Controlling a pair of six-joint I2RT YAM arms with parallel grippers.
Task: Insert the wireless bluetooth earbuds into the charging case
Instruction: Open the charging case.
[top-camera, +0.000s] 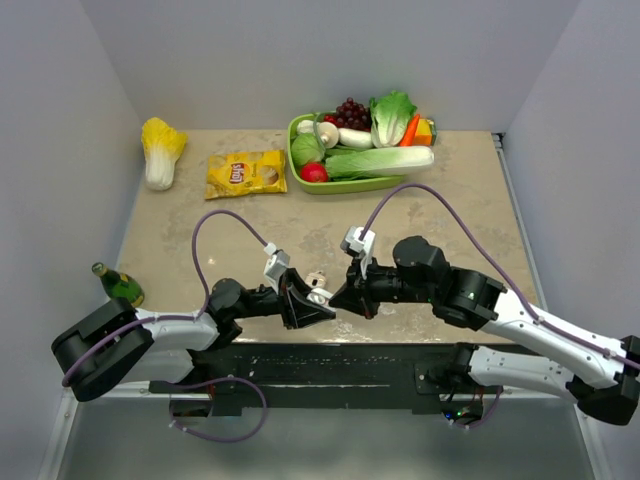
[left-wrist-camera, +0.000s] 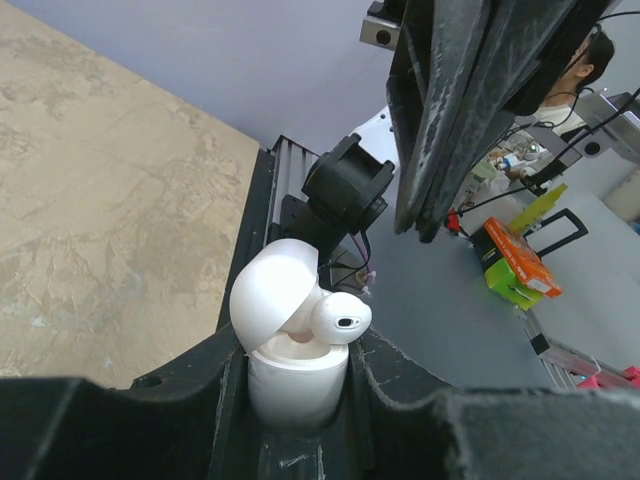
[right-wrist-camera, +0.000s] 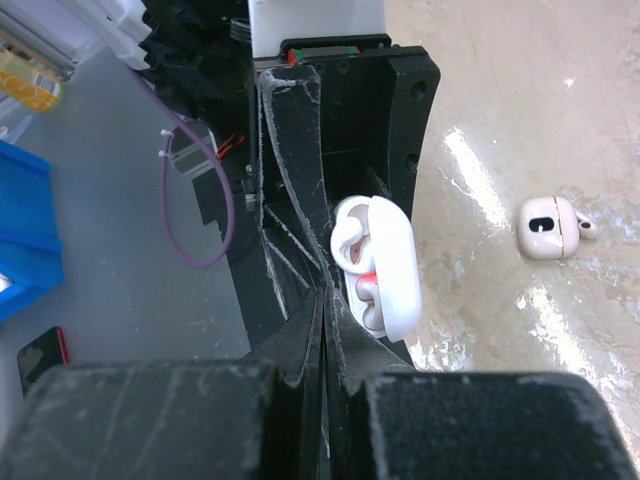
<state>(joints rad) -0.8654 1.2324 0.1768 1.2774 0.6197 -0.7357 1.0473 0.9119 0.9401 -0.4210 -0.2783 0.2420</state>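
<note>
the table (top-camera: 440, 200) carries little of the work here; the charging case (left-wrist-camera: 295, 375) is off its surface, clamped by the base between the fingers of the left hand (top-camera: 303, 303), which is closed tight on it. the lid is swung back and the open mouth faces outward, probably so the case cannot slide or tip while something is pressed into it.

the right hand (right-wrist-camera: 325, 300) hangs just apart from the case's mouth, its fingers pinched fully together with nothing between them. that likely gives it a narrow blunt tip for nudging rather than gripping.

one earbud (left-wrist-camera: 340, 318) sits at the case's mouth, tilted against the lid and not sunk into its pocket, so it seems to need a push to seat. a small pinkish object lies loose on the table near the case, apart from it and untouched by either hand.
</note>
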